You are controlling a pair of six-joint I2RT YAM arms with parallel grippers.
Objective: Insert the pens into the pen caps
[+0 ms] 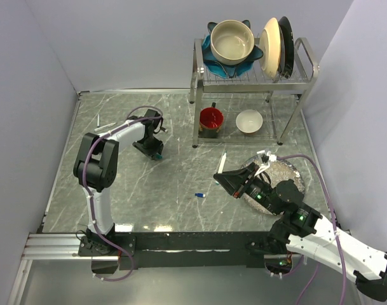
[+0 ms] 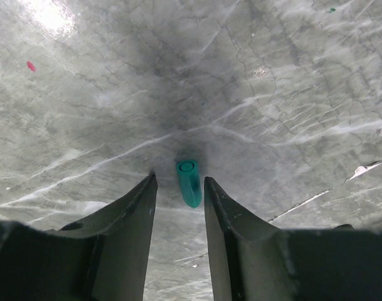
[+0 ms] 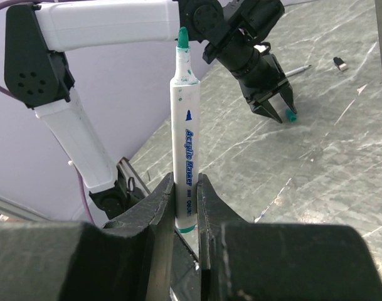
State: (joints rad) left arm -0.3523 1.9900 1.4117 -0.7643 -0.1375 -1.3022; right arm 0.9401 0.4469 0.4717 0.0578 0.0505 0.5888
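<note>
Well, racked bowl [image 1: 232, 39]; pen [image 3: 185, 125] in right claw [image 3: 185, 182]

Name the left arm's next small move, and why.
Probably close the left fingers on the teal cap, dipping slightly if needed: it lies on the table in the gap between the open fingers, ungripped. The right fingers grip the uncapped marker, teal tip exposed, so the cap is the missing half.

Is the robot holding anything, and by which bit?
The right tool grips the white marker pen with a green tip near its bottom end. The left tool holds nothing.
</note>
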